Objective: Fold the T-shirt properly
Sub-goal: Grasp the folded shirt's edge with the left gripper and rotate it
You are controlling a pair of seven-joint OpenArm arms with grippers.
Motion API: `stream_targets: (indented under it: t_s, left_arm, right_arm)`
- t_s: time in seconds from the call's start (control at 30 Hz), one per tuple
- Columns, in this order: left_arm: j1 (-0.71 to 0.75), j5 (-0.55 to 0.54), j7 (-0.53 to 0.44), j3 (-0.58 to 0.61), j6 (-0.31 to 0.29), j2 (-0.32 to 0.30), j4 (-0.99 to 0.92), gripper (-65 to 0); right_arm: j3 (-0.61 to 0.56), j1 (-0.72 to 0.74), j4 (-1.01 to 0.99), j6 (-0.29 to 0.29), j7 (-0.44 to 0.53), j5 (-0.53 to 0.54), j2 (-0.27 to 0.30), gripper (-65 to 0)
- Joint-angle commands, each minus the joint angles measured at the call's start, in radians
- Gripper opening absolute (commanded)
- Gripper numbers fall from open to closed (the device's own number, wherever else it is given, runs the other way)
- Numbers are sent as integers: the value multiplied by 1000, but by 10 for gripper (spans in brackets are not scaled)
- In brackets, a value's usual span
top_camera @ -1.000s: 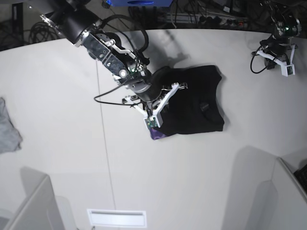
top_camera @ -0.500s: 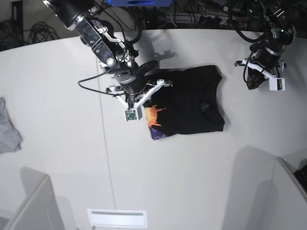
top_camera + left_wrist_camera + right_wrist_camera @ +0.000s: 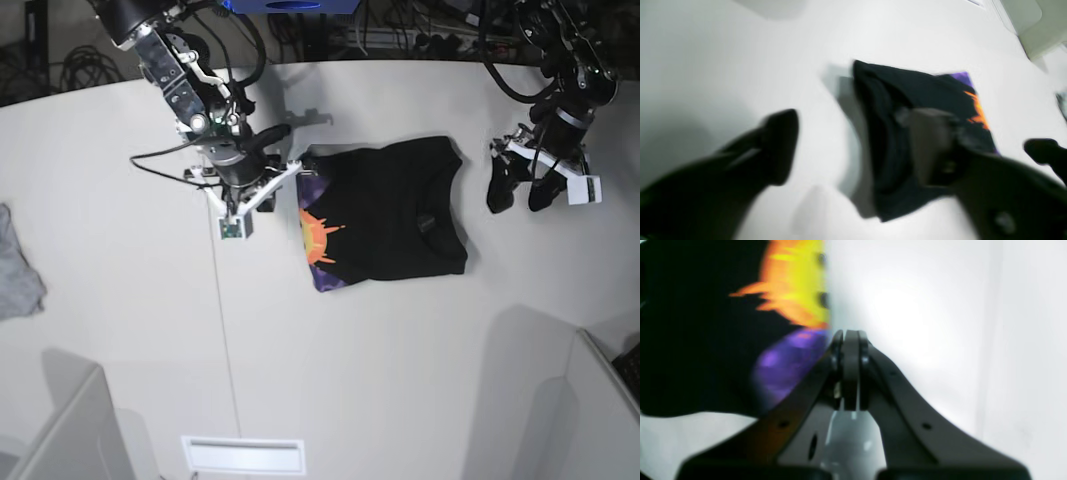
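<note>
The black T-shirt (image 3: 390,215) lies folded on the white table (image 3: 120,320), with its orange-yellow sun and purple print (image 3: 316,236) along its left edge. My right gripper (image 3: 290,168) is shut and empty, just off the shirt's upper left corner. In the right wrist view its fingertips (image 3: 846,336) meet beside the print (image 3: 796,290). My left gripper (image 3: 518,190) is open, right of the shirt and apart from it. In the blurred left wrist view its fingers (image 3: 780,140) stand wide apart in front of the shirt (image 3: 907,90).
A small grey cloth (image 3: 18,265) lies at the table's left edge. Pale partitions stand at the bottom left (image 3: 60,430) and bottom right (image 3: 610,400). A white slotted plate (image 3: 243,455) is at the front. Cables (image 3: 420,30) run behind the table.
My right arm has drawn back to the left off the shirt, which uncovered the sun print. My left arm has moved up and leftwards towards the shirt's right side.
</note>
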Motion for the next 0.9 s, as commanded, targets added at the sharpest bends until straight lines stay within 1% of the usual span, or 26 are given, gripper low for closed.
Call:
stream_targets:
  t_s: [0.0, 0.07, 0.1, 0.2, 0.27, 0.43, 0.57, 0.73, 0.87]
  left_arm:
    - [-17, -20, -17, 15, -9, -5, -1, -84]
    - [-32, -20, -17, 39, -9, -5, -46, -43]
    - [-41, -20, -17, 48, -9, -5, -67, -38]
    - [-71, -20, -17, 74, -9, -4, -136, -41]
    - [-89, -20, -18, 84, -9, -2, -173, -41]
    - [-129, -17, -18, 94, -9, -1, -224, -41]
    - [-155, -14, -18, 134, -6, -1, -279, -41]
    - [-186, -13, -18, 142, -4, -1, -363, -41]
    - [-209, -11, -18, 142, -3, -1, -402, -41]
  right_arm:
    - [13, 6, 33, 3, 22, -5, 0, -650]
    - [21, -1, 41, 3, 22, -5, 5, -650]
    - [22, -1, 41, 3, 22, -5, 6, -650]
    - [22, -7, 41, 3, 22, -5, 11, -650]
    - [22, -9, 41, 3, 22, -5, 24, -650]
    - [22, -9, 41, 3, 22, -5, 28, -650]
    - [22, -15, 41, 3, 22, -5, 28, -650]
    - [22, -15, 41, 3, 22, -5, 28, -650]
    - [22, -15, 41, 3, 22, -5, 40, -650]
